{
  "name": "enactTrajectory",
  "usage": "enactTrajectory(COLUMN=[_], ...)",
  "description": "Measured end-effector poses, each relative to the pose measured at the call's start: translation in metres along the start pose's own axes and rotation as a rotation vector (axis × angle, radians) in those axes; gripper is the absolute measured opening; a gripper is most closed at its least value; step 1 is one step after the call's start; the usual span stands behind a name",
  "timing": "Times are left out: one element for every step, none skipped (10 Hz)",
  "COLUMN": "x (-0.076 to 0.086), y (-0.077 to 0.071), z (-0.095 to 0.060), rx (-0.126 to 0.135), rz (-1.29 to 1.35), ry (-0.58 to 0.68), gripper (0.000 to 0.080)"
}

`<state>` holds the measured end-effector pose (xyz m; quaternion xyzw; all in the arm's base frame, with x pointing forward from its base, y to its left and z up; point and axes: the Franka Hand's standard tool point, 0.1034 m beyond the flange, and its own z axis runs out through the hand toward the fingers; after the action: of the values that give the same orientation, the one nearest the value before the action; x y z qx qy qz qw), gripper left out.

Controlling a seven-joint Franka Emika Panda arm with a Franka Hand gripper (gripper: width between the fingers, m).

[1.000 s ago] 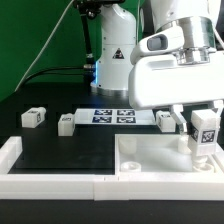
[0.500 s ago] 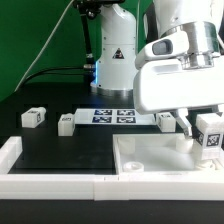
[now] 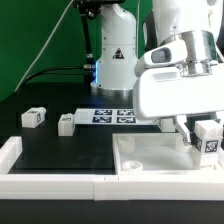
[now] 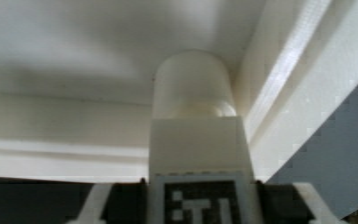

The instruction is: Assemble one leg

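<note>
My gripper (image 3: 201,127) is shut on a leg (image 3: 209,139), a small white block with a black-and-white tag. It holds the leg upright over the near corner of the large white square part (image 3: 150,152), on the exterior view's right. In the wrist view the leg (image 4: 201,110) points down at the part's inner corner (image 4: 265,60), with its tag between my fingers (image 4: 105,200). Whether its tip touches the part, I cannot tell. Two more legs (image 3: 33,116) (image 3: 67,123) lie on the black table on the left. A third (image 3: 165,121) is partly hidden behind my arm.
The marker board (image 3: 112,117) lies at the back middle of the table. Long white border bars run along the front (image 3: 50,181) and the exterior view's left (image 3: 9,149). The robot base (image 3: 113,60) stands behind the board.
My gripper has moved with the leg toward the exterior view's right and slightly lower, closer to the part's near corner. The loose legs have not moved.
</note>
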<state>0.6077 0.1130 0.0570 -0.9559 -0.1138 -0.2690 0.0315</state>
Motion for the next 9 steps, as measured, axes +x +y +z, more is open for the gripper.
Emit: enactTrajectory(x=[0.000, 0.000, 0.000, 0.000, 0.000, 0.000, 0.001, 0.006, 0.011], y=[0.000, 0.000, 0.000, 0.000, 0.000, 0.000, 0.000, -0.001, 0.001], z=[0.000, 0.000, 0.000, 0.000, 0.000, 0.000, -0.001, -0.009, -0.016], rx=[0.000, 0.000, 0.000, 0.000, 0.000, 0.000, 0.001, 0.003, 0.001], rz=[0.001, 0.001, 0.001, 0.001, 0.001, 0.001, 0.002, 0.005, 0.005], ry=[-0.001, -0.001, -0.002, -0.002, -0.002, -0.002, -0.002, -0.008, -0.007], gripper=[0.0387, 0.0566, 0.0566, 0.0632, 0.0644, 0.0644, 0.0649, 0.0649, 0.0649])
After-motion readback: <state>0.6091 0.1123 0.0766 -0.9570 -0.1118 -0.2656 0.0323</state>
